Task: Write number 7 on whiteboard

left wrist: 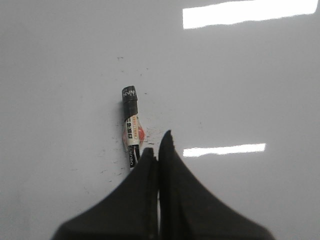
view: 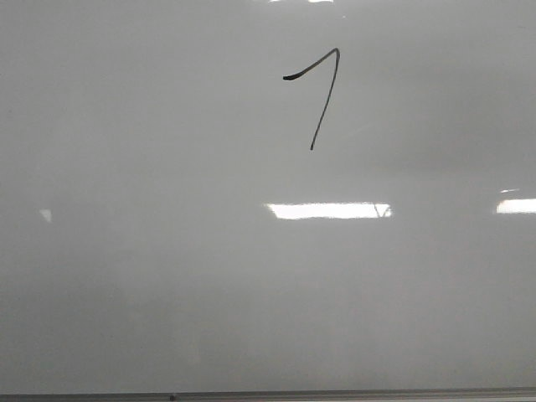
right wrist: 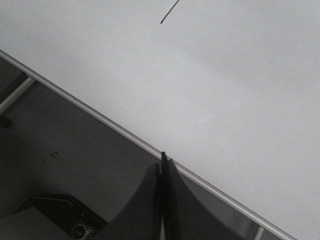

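I see the number 7 drawn in thin black on the whiteboard, up high and a bit right of the middle in the front view. It has a short curved top line and a long slanted line going down. To me it looks a lot like a 1, so someone may read it wrong. I think the writing part is done.

The marker lies flat on the board with its black cap on. It sits just beside the tips of my left gripper. The jaws there are together and hold nothing. I can't tell if one tip touches the marker.

My right gripper has its jaws together too, and nothing is in them. It hangs over the thin metal edge of the board, with the dark floor past it. The tail of the 7 shows far off in that view.

What could go wrong? If I move my left arm carelessly, the tips could bump the marker and make it roll away. If an arm drags low over the board, it could smear the ink, because board ink wipes off easily
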You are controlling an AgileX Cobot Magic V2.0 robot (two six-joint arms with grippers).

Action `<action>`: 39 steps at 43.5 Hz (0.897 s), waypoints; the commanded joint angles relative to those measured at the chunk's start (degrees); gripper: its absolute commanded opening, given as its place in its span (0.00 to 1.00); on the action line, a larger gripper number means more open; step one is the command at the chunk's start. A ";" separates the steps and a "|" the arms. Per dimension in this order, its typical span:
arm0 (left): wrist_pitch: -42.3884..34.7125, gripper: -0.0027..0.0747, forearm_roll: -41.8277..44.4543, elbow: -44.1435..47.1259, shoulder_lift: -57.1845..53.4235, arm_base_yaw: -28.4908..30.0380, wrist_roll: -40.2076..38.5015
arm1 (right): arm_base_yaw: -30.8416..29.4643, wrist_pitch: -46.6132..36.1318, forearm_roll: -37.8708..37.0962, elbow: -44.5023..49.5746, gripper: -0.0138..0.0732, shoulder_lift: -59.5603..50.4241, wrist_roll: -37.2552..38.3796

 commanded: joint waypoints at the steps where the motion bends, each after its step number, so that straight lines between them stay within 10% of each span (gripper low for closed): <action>1: -4.81 0.01 -0.41 0.74 -0.79 0.11 -0.19 | -0.40 -3.52 -0.03 -1.41 0.08 -0.04 -0.02; 27: -4.81 0.01 -0.41 0.74 -0.79 0.11 -0.19 | -0.63 -4.33 -0.29 -0.79 0.08 -3.24 -0.80; 39: -4.81 0.01 -0.41 0.74 -0.79 0.11 -0.19 | -14.33 -31.00 -0.41 17.66 0.08 -19.12 -1.77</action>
